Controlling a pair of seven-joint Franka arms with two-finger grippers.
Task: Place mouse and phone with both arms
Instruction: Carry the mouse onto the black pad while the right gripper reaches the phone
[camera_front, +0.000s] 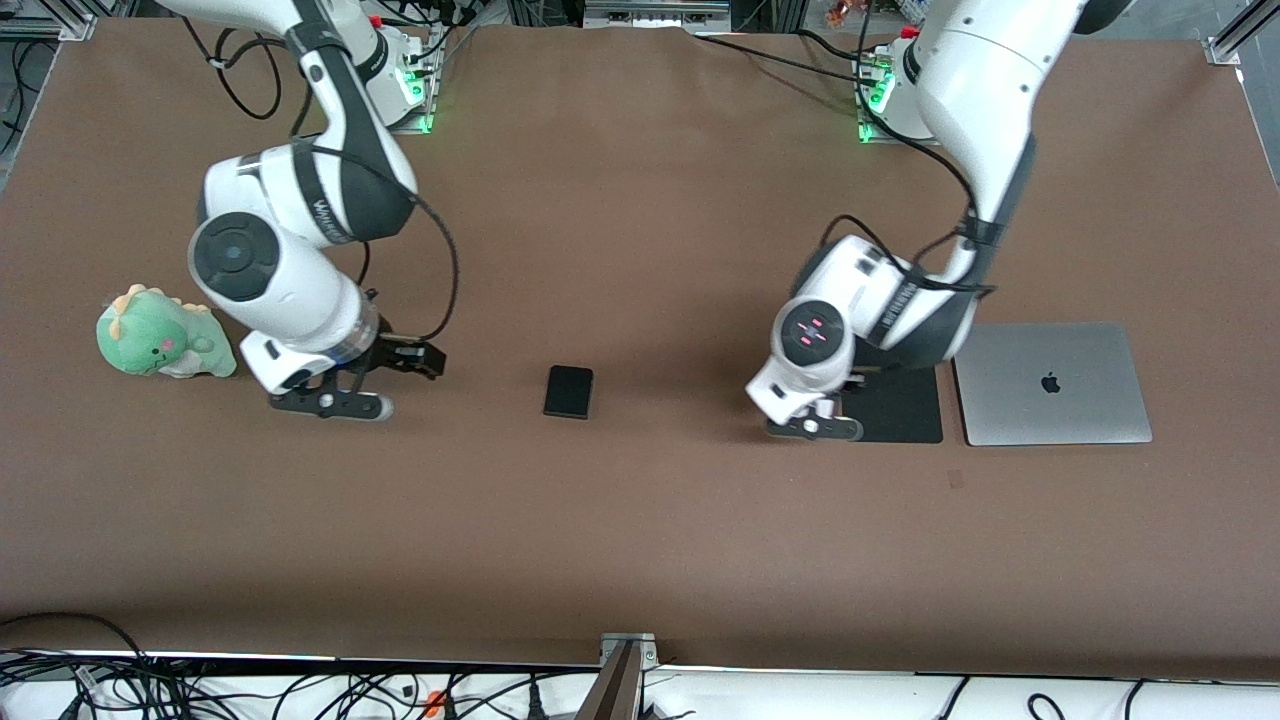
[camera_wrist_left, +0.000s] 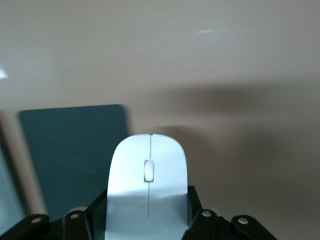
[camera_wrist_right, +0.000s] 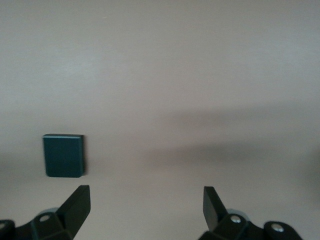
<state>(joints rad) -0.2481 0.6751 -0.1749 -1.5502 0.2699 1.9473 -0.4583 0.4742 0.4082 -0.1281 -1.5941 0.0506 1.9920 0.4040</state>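
I am gripping the mouse in my left pincer beside the pad. My right pincer is gaping wide, the phone lying ahead of it.

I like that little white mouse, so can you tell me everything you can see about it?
The mouse is small, white, glossy and oval, with a thin centre line and a little scroll wheel. It looks like smooth plastic. The left pincer holds it by its sides, close to the edge of the black pad. It is held clear of the table.
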